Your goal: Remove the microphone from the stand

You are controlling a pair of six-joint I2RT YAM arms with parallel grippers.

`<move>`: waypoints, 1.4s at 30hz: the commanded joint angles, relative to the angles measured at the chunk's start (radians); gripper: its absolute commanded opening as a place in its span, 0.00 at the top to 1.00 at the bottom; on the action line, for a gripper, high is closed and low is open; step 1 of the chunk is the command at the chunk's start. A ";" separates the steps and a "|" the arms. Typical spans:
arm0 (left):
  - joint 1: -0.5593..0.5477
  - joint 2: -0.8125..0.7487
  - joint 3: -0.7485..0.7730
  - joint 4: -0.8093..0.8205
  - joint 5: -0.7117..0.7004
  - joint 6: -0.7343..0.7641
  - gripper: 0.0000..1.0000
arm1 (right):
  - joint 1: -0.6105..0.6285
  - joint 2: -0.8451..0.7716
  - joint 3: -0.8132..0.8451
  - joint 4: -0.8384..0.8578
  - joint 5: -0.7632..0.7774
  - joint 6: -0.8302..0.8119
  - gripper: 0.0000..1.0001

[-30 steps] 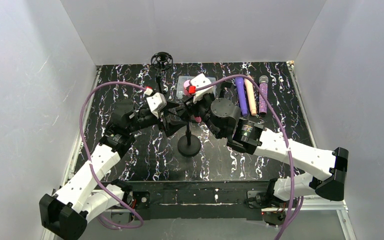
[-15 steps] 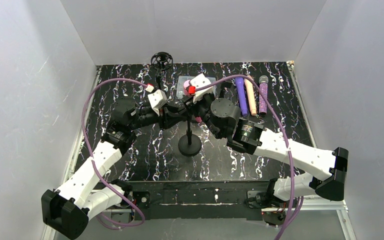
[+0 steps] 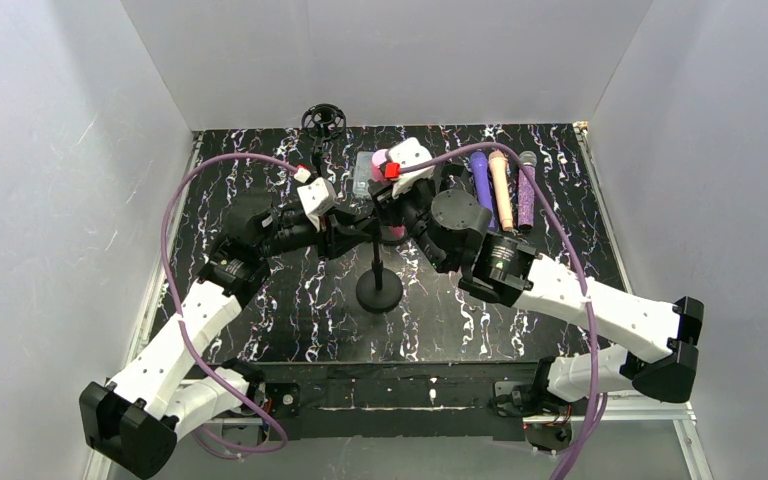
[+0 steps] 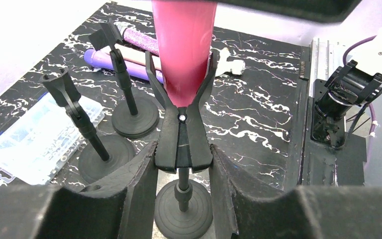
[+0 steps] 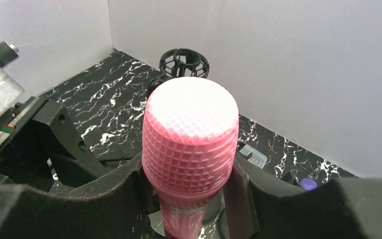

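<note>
Just now the left end effector [image 4: 183,149] has stayed put at the stand [image 3: 379,285] and pinched shut. Its fingers [image 4: 139,184] press both sides of the black clip [image 4: 184,134], clenched on it. A sec ago they stood wide. So the stand looks braced, which prob. means the pull can start.

The right end effector [image 5: 186,169] hasn't let go. It's grasping the pink mic [image 5: 189,134] just under the head, and it's lifted a bit. Mic's still seated in the clip, body down in the fork, tilted; not out yet.

Pose: left arm runs low & near level from the near-left corner across the table [image 3: 290,300] to the stand. Right arm comes in from near-right, wrist cocked over the stand top.
</note>
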 commanded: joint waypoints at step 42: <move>0.002 0.017 0.328 -0.298 -0.150 -0.083 0.02 | -0.301 -0.104 0.192 -0.417 0.113 0.116 0.69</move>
